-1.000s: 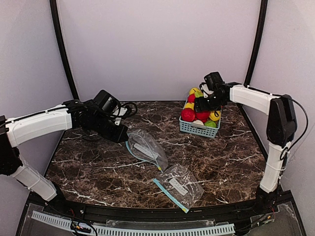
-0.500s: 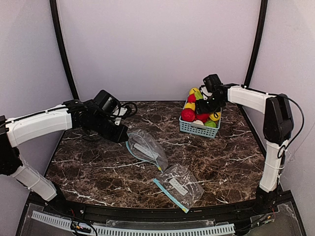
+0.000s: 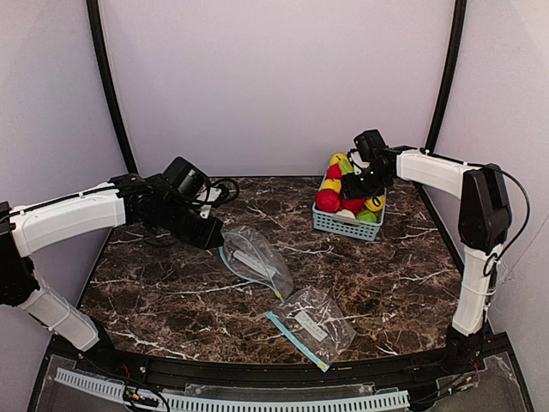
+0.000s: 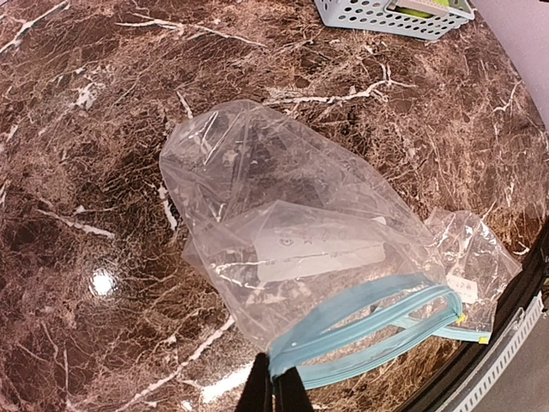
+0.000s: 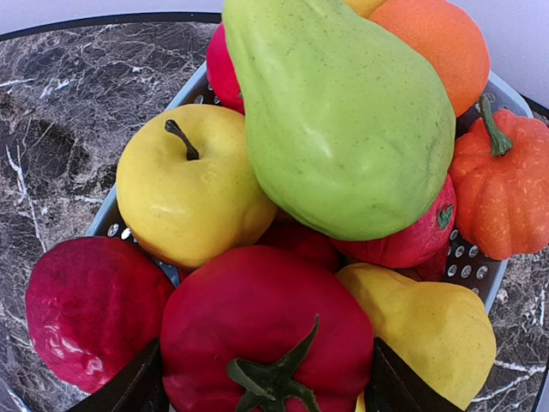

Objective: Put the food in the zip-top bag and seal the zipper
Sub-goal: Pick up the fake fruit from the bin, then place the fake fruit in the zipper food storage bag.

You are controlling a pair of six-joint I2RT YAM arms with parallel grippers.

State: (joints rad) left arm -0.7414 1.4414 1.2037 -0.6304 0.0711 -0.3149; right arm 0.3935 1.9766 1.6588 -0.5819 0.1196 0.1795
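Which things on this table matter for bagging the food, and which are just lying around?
Part of the job:
glossy toy fruits
clear zip-top bag with blue zipper, pinched by the left gripper
right gripper, closed on the red toy tomato

Just lying about:
second clear zip-top bag nearer the front edge
light-blue slatted plastic basket, merely holding the fruits

A robot test booth in a lab, not a lived-in room: plain pale walls (image 3: 274, 86) box in a dark marble-look desk (image 3: 171, 292), black poles (image 3: 107, 86) climb the corners, and a white left arm (image 3: 69, 219) and right arm (image 3: 437, 172) rise from the near edge by a slotted cable strip (image 3: 232, 400). The goods are glossy toy fruit (image 3: 328, 200) in a basket (image 3: 343, 227), a clear zip bag (image 3: 253, 257) and a second bag (image 3: 313, 322)
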